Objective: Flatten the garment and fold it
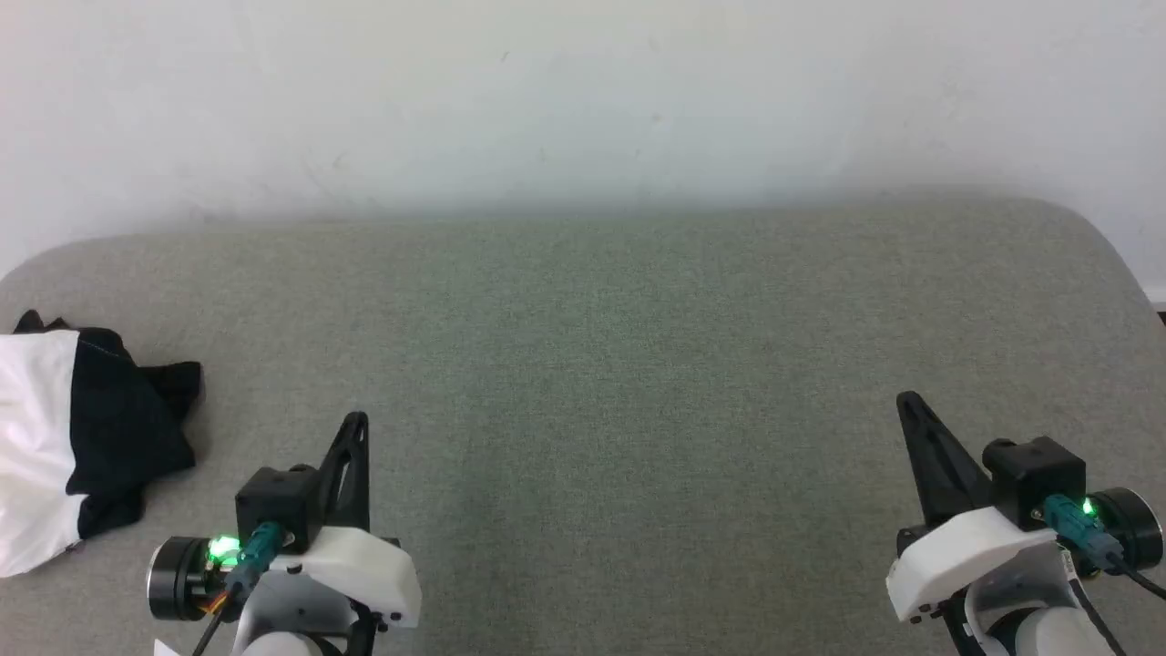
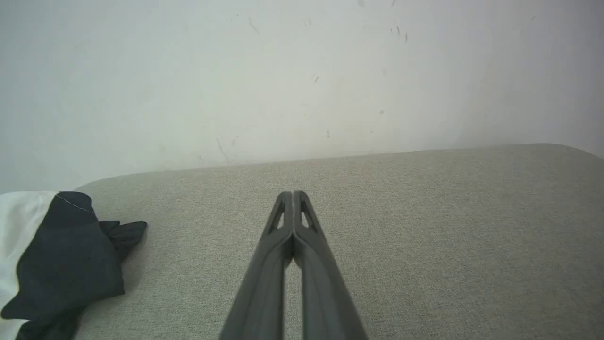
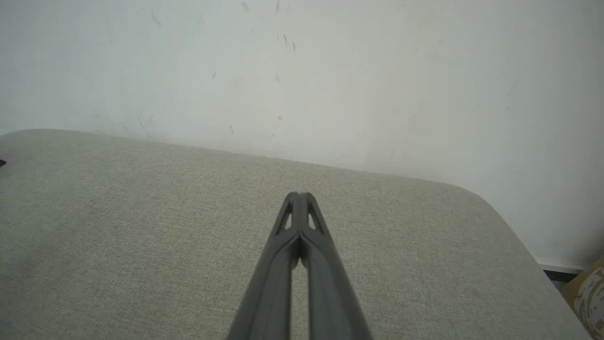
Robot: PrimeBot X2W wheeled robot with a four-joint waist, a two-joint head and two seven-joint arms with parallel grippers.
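Observation:
The garment (image 1: 73, 437) lies crumpled at the far left edge of the grey padded surface, white cloth with a black part bunched over it; part of it runs out of the head view. The left wrist view has the garment (image 2: 61, 264) at its lower left. My left gripper (image 1: 357, 421) hovers at the lower left, to the right of the garment and apart from it, fingers pressed together with nothing between them (image 2: 292, 194). My right gripper (image 1: 905, 399) stands at the lower right, far from the garment, also shut and empty (image 3: 298, 194).
The grey fabric surface (image 1: 601, 364) spreads wide between the two grippers, with rounded back corners. A white wall (image 1: 583, 100) rises right behind it. In the right wrist view a cardboard box (image 3: 587, 295) sits on the floor past the surface's right edge.

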